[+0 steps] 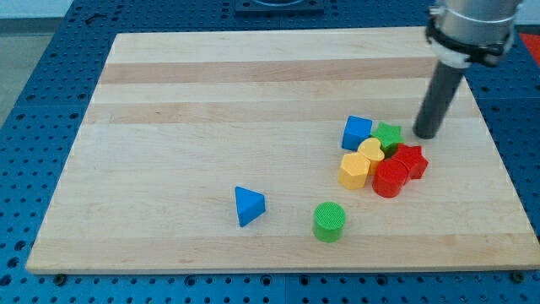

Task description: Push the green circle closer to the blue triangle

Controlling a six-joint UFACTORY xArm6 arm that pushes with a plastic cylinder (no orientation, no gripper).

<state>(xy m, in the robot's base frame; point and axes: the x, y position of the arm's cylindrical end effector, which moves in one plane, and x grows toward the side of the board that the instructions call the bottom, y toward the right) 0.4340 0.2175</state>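
Note:
The green circle lies near the view's bottom, right of centre. The blue triangle lies a short way to its left, apart from it. My tip is at the view's right, well above and to the right of the green circle, just right of a cluster of blocks. The rod rises from the tip toward the view's top right.
A tight cluster sits left of my tip: a blue cube, a green star, a yellow heart, a yellow hexagon, a red star and a red cylinder. The wooden board lies on a blue perforated table.

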